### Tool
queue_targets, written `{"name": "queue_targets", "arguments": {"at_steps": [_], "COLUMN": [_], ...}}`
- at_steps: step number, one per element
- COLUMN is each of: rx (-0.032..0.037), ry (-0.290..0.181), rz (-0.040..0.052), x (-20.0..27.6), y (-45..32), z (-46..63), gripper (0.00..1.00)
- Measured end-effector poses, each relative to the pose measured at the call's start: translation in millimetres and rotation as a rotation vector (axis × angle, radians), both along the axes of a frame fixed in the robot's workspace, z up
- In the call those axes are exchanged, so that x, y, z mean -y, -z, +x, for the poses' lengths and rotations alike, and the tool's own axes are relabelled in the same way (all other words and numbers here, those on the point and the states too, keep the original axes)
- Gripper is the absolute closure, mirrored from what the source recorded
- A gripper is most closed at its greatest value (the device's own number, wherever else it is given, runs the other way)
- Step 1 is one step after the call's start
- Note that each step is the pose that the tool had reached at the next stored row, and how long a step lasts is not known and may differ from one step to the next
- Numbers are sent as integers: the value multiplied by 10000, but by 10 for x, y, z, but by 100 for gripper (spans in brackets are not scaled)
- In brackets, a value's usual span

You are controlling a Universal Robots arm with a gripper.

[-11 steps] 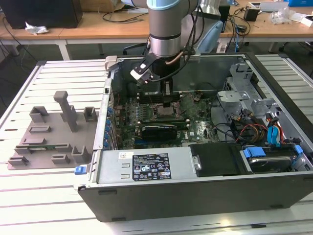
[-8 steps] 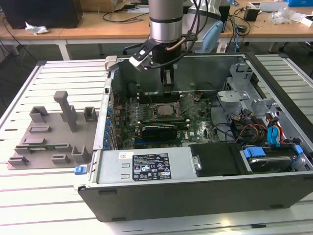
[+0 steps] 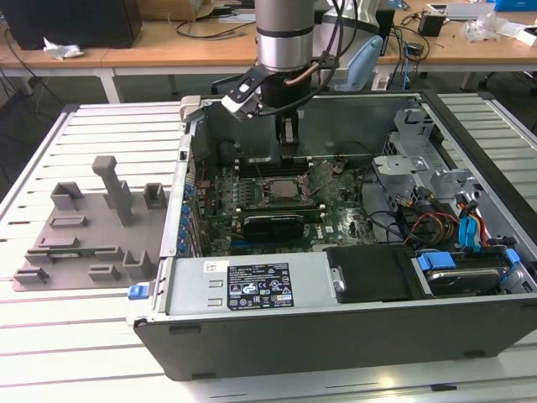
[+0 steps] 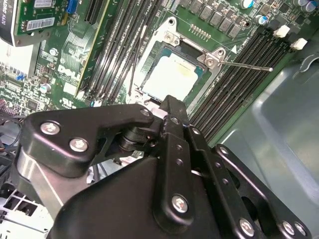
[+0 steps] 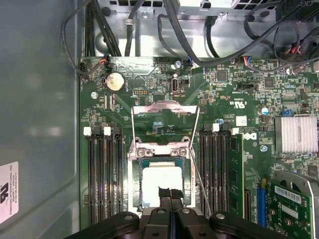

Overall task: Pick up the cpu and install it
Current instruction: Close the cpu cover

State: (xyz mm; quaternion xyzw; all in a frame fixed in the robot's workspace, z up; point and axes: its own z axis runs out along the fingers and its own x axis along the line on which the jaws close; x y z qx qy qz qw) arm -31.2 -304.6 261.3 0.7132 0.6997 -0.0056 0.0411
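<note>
While the gripper (image 5: 168, 193) is hanging low inside the open computer case (image 3: 336, 340), its two black fingertips are lying pressed together, no gap showing and nothing held between them, directly over one edge of the cpu (image 5: 160, 180); whether they are touching it cannot be told. Item: cpu, lying flat in the socket on the motherboard (image 5: 149, 84), between the two banks of memory slots, with the hinged load plate (image 5: 164, 117) standing swung back. Step in hand, as judged: seating the chip. This is calling for square alignment in the frame and light, straight-down contact. Appearance: thin square, pale silver top glaring bright, narrow rim.
</note>
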Motion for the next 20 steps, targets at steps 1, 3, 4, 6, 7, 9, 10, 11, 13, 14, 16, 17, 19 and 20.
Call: {"name": "queue_targets", "arguments": {"at_steps": [1, 3, 4, 6, 7, 9, 10, 11, 13, 14, 16, 17, 19, 20], "rx": [-1, 0, 0, 2, 2, -2, -1, 0, 0, 1, 1, 0, 2, 2], "ry": [0, 0, 0, 0, 0, 0, 0, 0, -1, -1, 0, 0, 0, -2], "rz": [-2, 1, 0, 3, 4, -3, -1, 0, 0, 1, 2, 1, 3, 4], "x": [0, 0, 0, 0, 0, 0, 0, 0, 0, 0, 0, 0, -1, -1], "y": [-4, -15, -22, -28, -29, -37, -42, -58, -91, -107, -117, -127, -147, -148], "z": [0, 0, 0, 0, 0, 0, 0, 0, 0, 0, 0, 0, 0, 2], "gripper": [89, 89, 89, 89, 89, 89, 89, 89, 89, 89, 89, 89, 89, 89]}}
